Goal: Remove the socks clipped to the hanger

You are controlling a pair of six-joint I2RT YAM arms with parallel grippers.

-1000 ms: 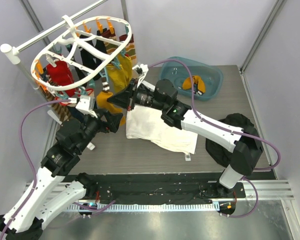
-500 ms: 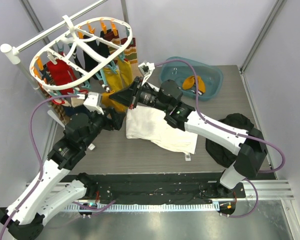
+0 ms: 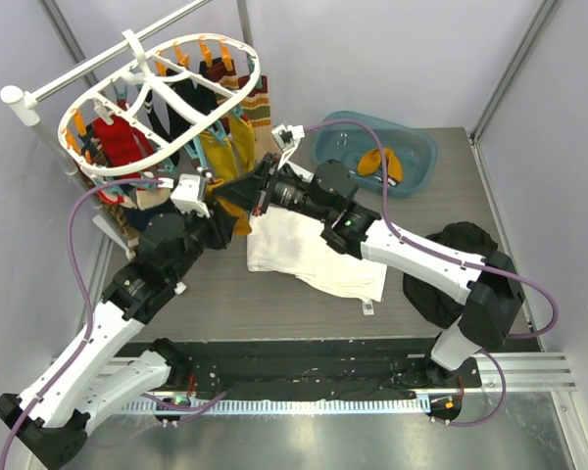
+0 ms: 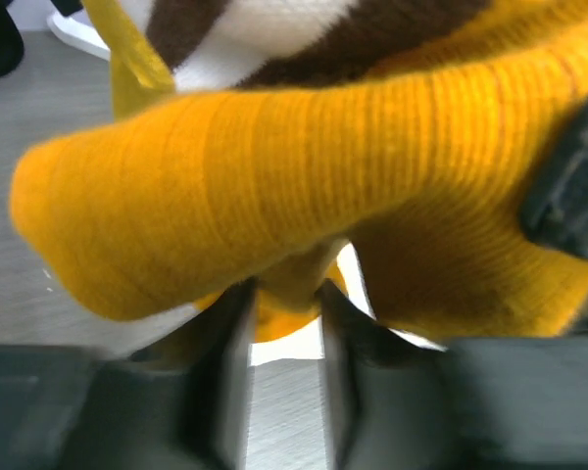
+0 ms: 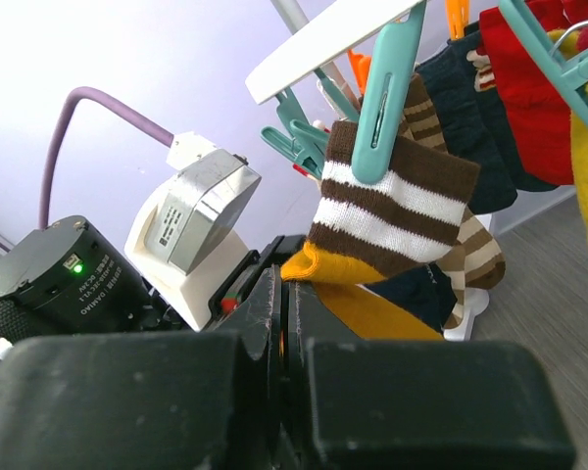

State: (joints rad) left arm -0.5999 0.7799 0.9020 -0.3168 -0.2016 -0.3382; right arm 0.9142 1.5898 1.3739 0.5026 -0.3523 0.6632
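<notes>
The white oval hanger (image 3: 247, 73) hangs from a pole at the back left, with several socks (image 3: 118, 147) clipped under it. A mustard yellow sock (image 3: 225, 147) dangles at its near right side. My right gripper (image 3: 237, 191) is shut on this yellow sock (image 5: 372, 313), whose cuff comes out at the fingertips (image 5: 284, 279). Just behind it, a teal clip (image 5: 377, 108) holds the same sock's brown-and-cream striped end (image 5: 392, 211). My left gripper (image 3: 225, 223) reaches in from below. Its jaws (image 4: 286, 294) stand narrow, closing around a fold of the yellow sock (image 4: 274, 176).
A white cloth (image 3: 314, 250) lies mid-table under both grippers. A teal basin (image 3: 416, 152) at the back right holds a yellow sock (image 3: 380, 162). A black garment heap (image 3: 461, 255) sits at the right. The white pole stand (image 3: 24, 103) rises at the far left.
My left gripper has lowered slightly and its jaws have narrowed around the yellow sock's lower part. The right gripper has shifted slightly and stayed shut. The hanger has swung a little.
</notes>
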